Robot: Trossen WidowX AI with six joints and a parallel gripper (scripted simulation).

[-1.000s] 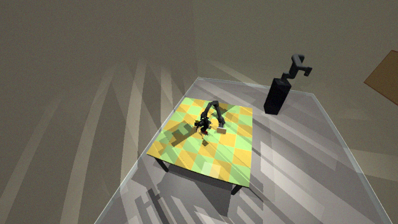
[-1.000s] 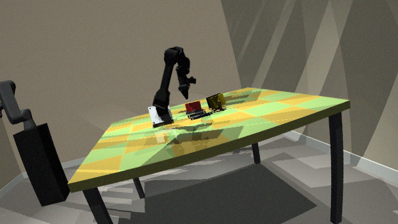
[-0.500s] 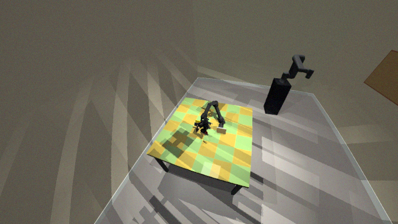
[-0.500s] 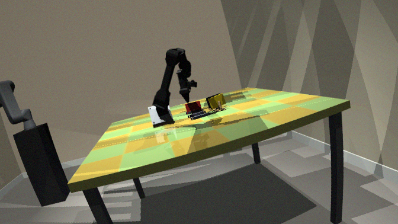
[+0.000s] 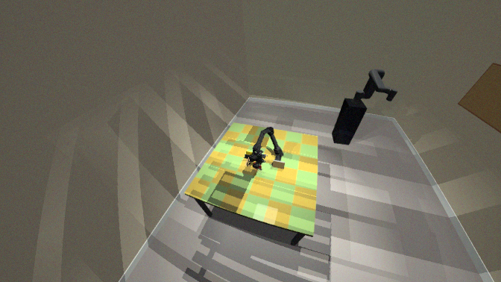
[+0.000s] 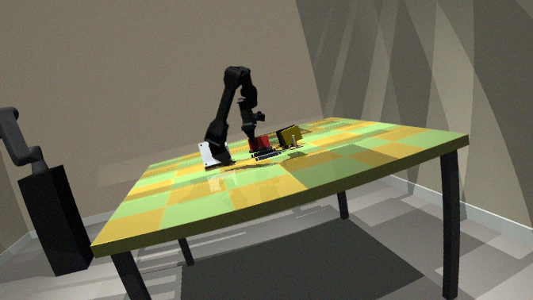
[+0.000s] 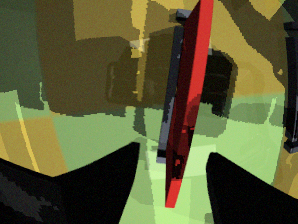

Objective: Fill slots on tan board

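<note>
The red board [image 6: 259, 143] [image 7: 192, 95] stands upright in its dark holder [image 7: 172, 97]. My gripper [image 6: 252, 137] [image 7: 173, 155] is open and empty, low over the red board, with a fingertip on either side of the board's near end in the wrist view. I cannot tell how deep the tips reach. In the exterior view, a yellow board [image 6: 292, 133] and a black board [image 6: 280, 137] stand crosswise at the tan board [image 6: 293, 140], which is mostly hidden. The red board's notch is hidden.
More dark holder bars [image 6: 268, 155] [image 7: 291, 85] lie beside the red board's holder. A white plate [image 6: 206, 155] stands by the arm's base. The checkered table [image 5: 283, 192] [image 6: 270, 190] carries all of this. Another dark arm on a black pedestal [image 5: 349, 121] [image 6: 57, 222] stands off the table.
</note>
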